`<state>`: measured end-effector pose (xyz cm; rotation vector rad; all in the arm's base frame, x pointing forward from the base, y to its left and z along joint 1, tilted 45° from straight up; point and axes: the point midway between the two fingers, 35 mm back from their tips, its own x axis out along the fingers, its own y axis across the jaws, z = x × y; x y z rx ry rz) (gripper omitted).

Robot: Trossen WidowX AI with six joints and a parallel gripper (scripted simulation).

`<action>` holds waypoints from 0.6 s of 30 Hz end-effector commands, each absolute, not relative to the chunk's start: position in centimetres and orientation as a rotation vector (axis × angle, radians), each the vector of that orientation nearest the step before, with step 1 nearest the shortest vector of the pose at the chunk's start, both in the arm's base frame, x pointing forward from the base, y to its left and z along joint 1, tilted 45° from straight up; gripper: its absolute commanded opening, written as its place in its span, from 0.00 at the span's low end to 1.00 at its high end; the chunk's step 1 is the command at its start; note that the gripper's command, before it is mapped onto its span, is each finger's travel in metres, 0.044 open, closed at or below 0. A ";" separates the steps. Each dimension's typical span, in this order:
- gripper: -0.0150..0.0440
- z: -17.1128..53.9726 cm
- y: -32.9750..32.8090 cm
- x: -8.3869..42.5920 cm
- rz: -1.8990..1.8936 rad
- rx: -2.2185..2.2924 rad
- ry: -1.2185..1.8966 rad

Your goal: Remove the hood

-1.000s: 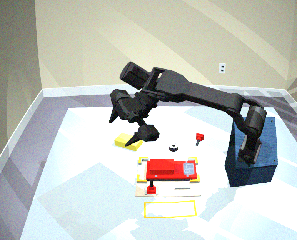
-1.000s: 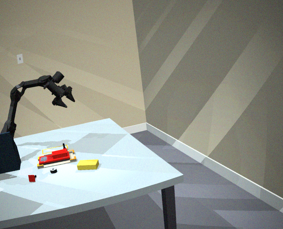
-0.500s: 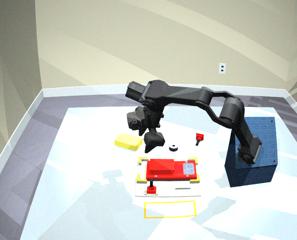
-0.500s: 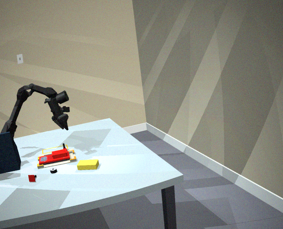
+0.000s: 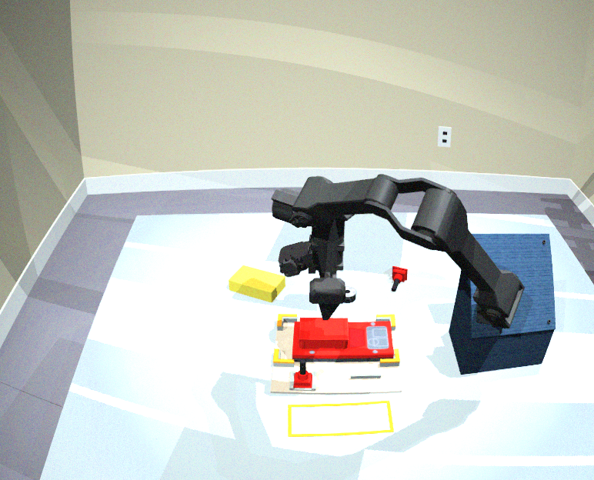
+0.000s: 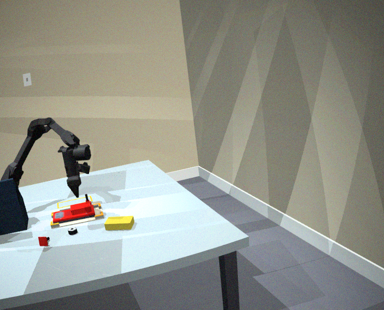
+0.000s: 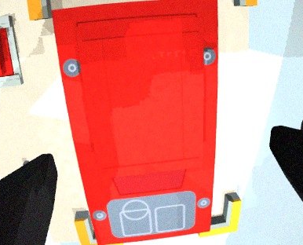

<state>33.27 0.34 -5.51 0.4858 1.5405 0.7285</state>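
Observation:
The red toy car (image 5: 356, 345) (image 6: 70, 214) (image 7: 87, 119) lies in a fixture on a cream board (image 5: 348, 386) (image 7: 12, 129). Its raised red hood (image 5: 322, 333) (image 6: 81, 209) (image 7: 145, 102) sits on top, with a grey panel at the car's other end. My gripper (image 5: 328, 316) (image 6: 75, 193) (image 7: 167, 151) points straight down just above the hood. It is open wide and empty, one finger on each side of the car in the wrist view. The marked area is a yellow rectangle outline (image 5: 338, 403) (image 6: 63, 201) on the table in front of the board.
A yellow block (image 5: 256, 283) (image 6: 119, 222), a small black wheel (image 5: 351, 294) (image 6: 72, 230) and a red piece with a black peg (image 5: 398, 275) (image 6: 43, 240) lie behind the car. A red pegged piece (image 5: 302, 378) (image 7: 0, 51) sits on the board. The arm's blue pedestal (image 5: 509, 310) (image 6: 3, 206) stands at the right.

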 end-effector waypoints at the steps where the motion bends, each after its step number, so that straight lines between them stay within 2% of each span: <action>1: 1.00 -5.7 0.5 33.1 0.724 0.491 1.553; 18: 1.00 -6.5 1.3 33.0 0.723 0.491 1.553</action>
